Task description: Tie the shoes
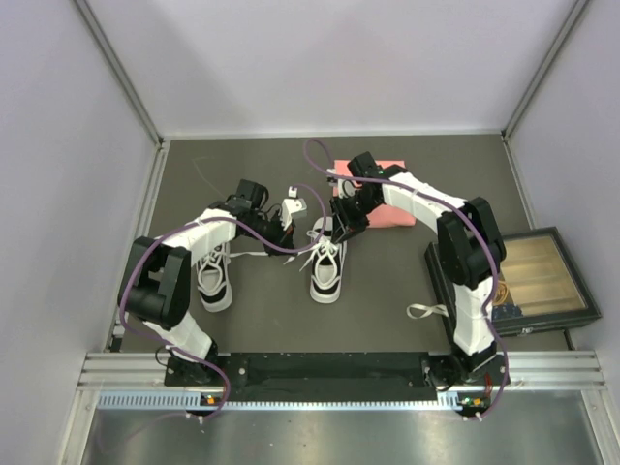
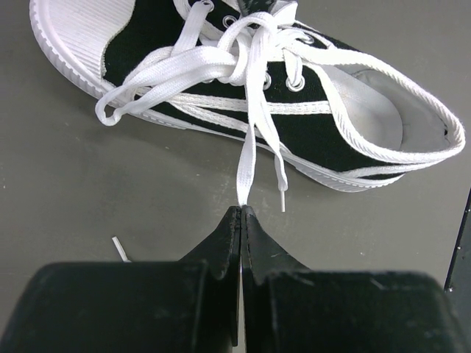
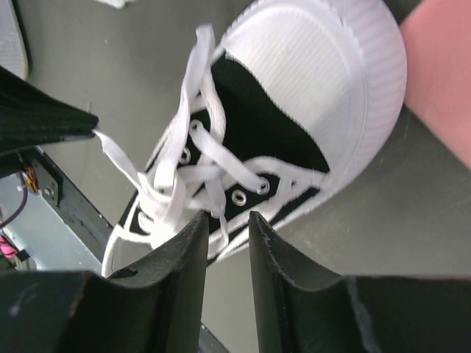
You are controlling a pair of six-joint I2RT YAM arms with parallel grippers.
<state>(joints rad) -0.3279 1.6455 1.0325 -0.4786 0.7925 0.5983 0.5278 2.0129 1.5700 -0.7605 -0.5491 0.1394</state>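
The left hand [image 2: 241, 217] pinches a lace [image 2: 248, 147] beside the shoe [image 2: 324, 140]; the right hand [image 3: 227, 224] hovers above it, slightly parted.

Arms [image 1: 417, 194] white, black joints; purple cables [image 1: 306, 153]; black gripper fingers [image 2: 213, 250].

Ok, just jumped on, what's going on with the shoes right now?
Both arms are on the shoe nearer the middle of the table. The left claw is shut on the end of one lace, holding it stretched away from the shoe. The right claw hangs over the crossed lacing, jaws partly open; a strand appears to lie between them, not pinched. No finished bow shows yet. The other shoe sits apart, untouched.
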